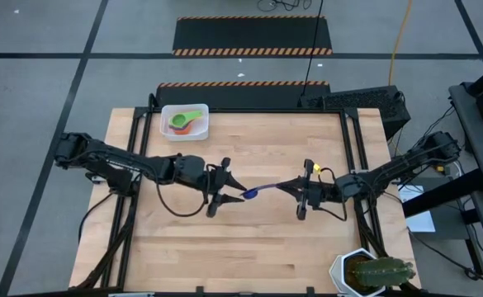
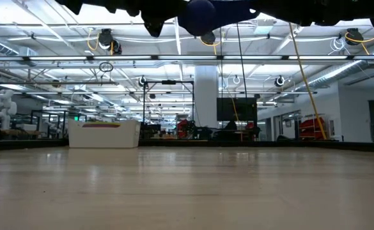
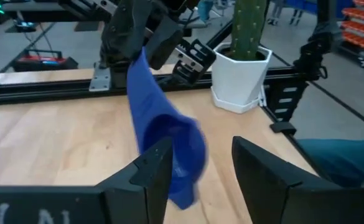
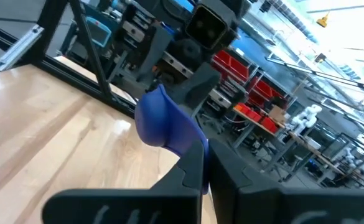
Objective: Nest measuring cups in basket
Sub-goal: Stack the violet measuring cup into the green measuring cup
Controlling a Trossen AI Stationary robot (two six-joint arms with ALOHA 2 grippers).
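A blue measuring cup (image 1: 250, 195) hangs in the air over the table's middle, between my two grippers. Its bowl (image 3: 183, 155) points toward my left gripper and its handle toward my right. My left gripper (image 3: 200, 168) is open, and the bowl stands between its fingers, close against one of them. My right gripper (image 4: 205, 171) is shut on the cup. The white basket (image 1: 165, 124) sits at the table's far edge, left of centre, with a green cup (image 1: 185, 118) and an orange cup (image 1: 183, 129) nested inside. The low view shows the blue cup (image 2: 199, 14) high above the tabletop. My left gripper: the bowl lies right beside one finger (image 3: 154, 171), but I cannot tell whether they touch. My right gripper pinches the handle (image 4: 191, 146) near its free end between its two fingers, coming level from the table's right, fingers along the handle. The cup is lifted clear, bowl outward.
A white hexagonal pot with a cactus (image 1: 366, 272) stands at the table's near right corner and also shows in the left wrist view as the pot (image 3: 241, 78). Bare wood lies all around the arms. Black frame rails run along the table's left and right sides.
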